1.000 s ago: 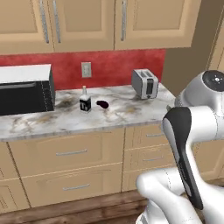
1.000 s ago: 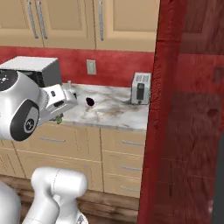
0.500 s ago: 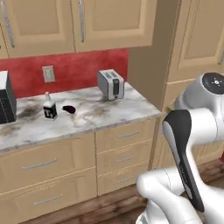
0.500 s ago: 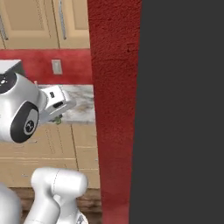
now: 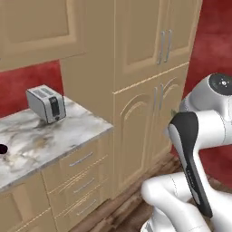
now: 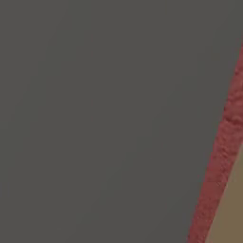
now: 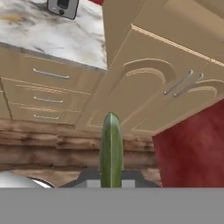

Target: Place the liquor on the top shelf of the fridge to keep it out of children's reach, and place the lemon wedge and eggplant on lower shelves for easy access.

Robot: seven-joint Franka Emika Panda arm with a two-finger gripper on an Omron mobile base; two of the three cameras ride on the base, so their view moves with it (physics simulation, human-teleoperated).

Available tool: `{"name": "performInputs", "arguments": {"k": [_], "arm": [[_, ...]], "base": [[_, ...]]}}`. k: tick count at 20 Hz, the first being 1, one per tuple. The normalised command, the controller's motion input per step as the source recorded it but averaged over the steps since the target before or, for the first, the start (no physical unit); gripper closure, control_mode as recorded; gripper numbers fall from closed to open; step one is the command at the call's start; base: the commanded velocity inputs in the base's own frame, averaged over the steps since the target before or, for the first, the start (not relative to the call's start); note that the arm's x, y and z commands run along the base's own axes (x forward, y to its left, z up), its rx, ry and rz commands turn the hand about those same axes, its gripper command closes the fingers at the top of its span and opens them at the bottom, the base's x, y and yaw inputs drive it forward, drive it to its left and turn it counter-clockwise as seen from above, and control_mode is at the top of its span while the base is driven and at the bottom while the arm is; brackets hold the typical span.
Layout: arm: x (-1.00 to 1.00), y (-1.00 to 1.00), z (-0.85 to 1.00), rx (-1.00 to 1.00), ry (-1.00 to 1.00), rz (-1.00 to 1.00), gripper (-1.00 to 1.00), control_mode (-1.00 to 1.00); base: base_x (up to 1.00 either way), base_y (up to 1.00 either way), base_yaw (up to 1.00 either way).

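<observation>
Left base view: the base has turned since half a second ago, so the whole scene has slid left. The toaster stands by the back edge of the marble table, whose right end meets a tall cabinet. A dark object is cut off at the table's left edge.

Right base view: a flat grey surface beside a red wall strip.

Hand view: the tool is pressed together on the lemon wedge, which stands upright in front of the cabinet doors.

Green lemon wedge, upright, edge-on.
</observation>
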Motion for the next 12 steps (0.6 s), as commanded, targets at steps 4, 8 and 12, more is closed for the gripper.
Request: {"name": "performInputs", "arguments": {"k": [4, 8, 12], "arm": [[0.00, 0.00, 0.00, 0.00, 0.00, 0.00, 1.00, 1.00], [0.00, 0.00, 0.00, 0.00, 0.00, 0.00, 1.00, 1.00], [0.00, 0.00, 0.00, 0.00, 0.00, 0.00, 1.00, 1.00]], "base": [[-0.26, -0.18, -0.65], [-0.41, -0.19, -0.73], [-0.33, -0.14, -0.77]]}}
